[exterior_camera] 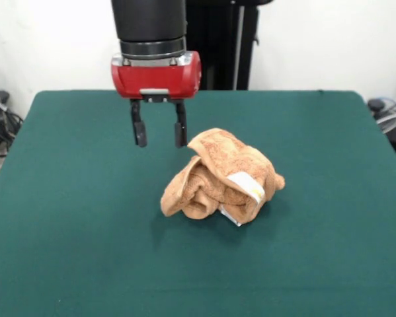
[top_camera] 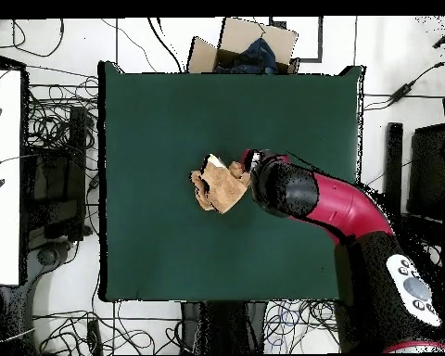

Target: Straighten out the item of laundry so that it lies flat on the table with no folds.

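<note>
The tan-orange towel (exterior_camera: 219,177) lies crumpled in a lumpy heap near the middle of the dark green table (exterior_camera: 72,218). Its white label with yellow print (exterior_camera: 248,187) shows on the heap's front right side. My gripper (exterior_camera: 160,137) hangs open and empty above the table, just left of the towel's top fold, not touching it. In the overhead view the towel (top_camera: 218,186) lies at the table's middle (top_camera: 161,120), and the arm's head covers the gripper right beside the towel's right edge.
A cardboard box (top_camera: 245,46) with dark contents stands off the table's far edge in the overhead view. Cables and equipment lie on the floor around the table. A white desk (top_camera: 2,176) stands at the left.
</note>
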Controlling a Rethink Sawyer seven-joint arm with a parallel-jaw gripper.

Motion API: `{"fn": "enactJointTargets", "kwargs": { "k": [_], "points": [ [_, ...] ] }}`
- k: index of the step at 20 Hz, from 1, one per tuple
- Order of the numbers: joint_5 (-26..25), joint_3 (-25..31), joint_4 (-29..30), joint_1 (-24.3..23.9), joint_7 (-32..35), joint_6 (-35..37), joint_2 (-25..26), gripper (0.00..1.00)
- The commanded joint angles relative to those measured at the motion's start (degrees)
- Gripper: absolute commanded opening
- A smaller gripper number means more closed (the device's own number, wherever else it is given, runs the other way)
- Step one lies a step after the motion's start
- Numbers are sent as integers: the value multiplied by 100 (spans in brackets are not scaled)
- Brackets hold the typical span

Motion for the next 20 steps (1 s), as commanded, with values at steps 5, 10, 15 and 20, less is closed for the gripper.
{"fn": "enactJointTargets", "kwargs": {
  "k": [5,10,15,20],
  "points": [
    [302,360,888,314,1116,-278,-232,100],
    [419,331,946,382,1193,-307,-284,100],
    [478,282,1015,406,1249,-501,-236,100],
    [571,287,1070,427,1216,-576,-217,100]
  ]
}}
